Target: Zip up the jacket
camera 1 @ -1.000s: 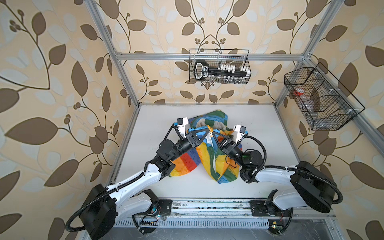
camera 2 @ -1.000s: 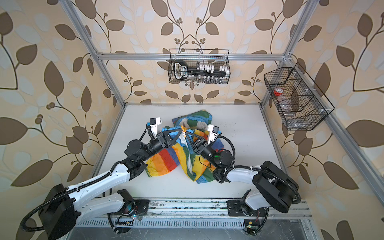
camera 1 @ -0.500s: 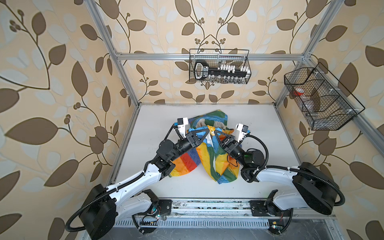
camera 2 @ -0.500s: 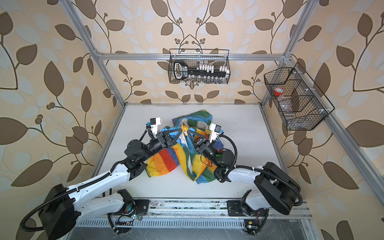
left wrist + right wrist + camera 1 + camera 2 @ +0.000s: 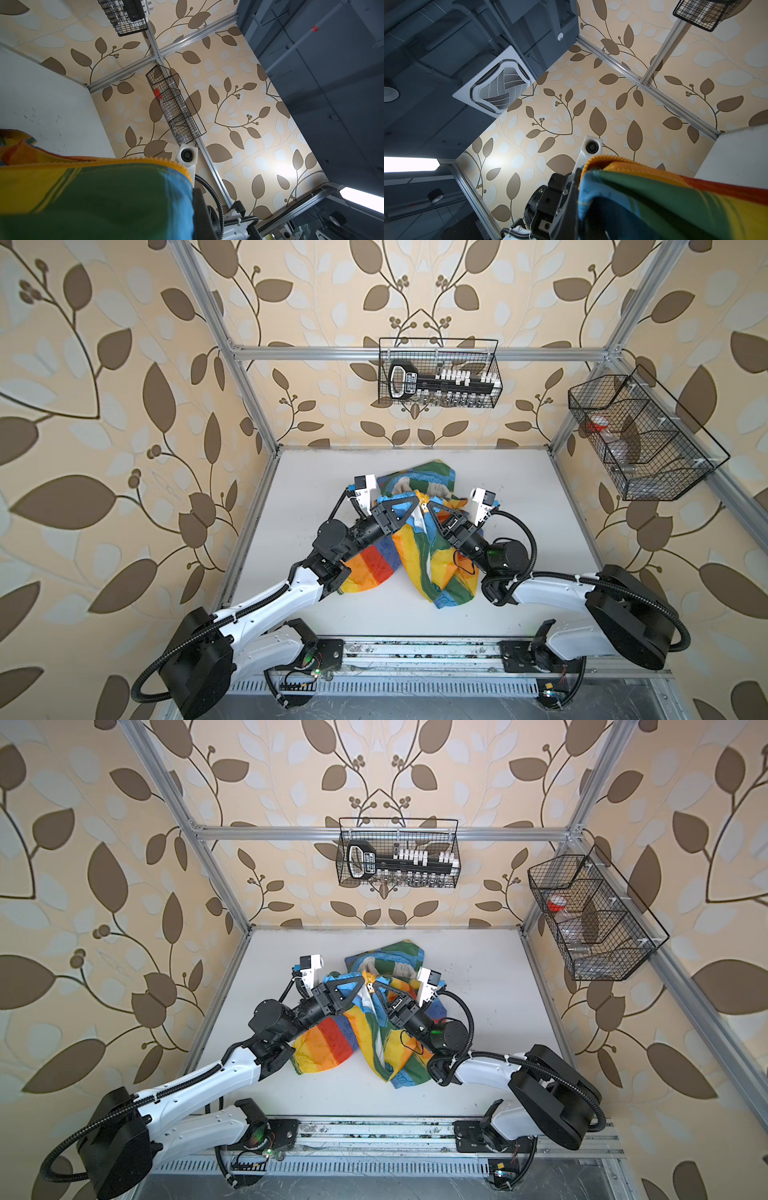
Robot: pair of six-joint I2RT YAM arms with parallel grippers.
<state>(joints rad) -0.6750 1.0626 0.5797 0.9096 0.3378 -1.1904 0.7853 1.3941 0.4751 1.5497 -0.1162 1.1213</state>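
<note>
Over the white table point(image 5: 519, 497) — noted left gripper point(image 5: 417, 500) and right gripper point(image 5: 429, 505) clamped tip-to-tip on the jacket point(image 5: 415, 560), zipper point(image 5: 367, 978) axis trailing toward 6 o'clock.

In both top views the two arms lie over the jacket point(image 5: 415, 568), and its left and right margins are hidden beneath them. The left end effector point(image 5: 414, 501) and the right end effector point(image 5: 431, 507) meet tip to tip at centre frame. The exact grasp point on the zipper edge is too small to resolve.

In the left wrist view the jacket point(image 5: 93, 197) fills the lower left. It is blurred, cut off by the left and bottom edges, and conceals that arm's end effector. In the right wrist view the jacket point(image 5: 675, 207) fills the lower right, cut off by the right and bottom edges.

The contents of the rear wire basket point(image 5: 381, 364) and the side wire basket point(image 5: 660, 487) are too small to identify.
</note>
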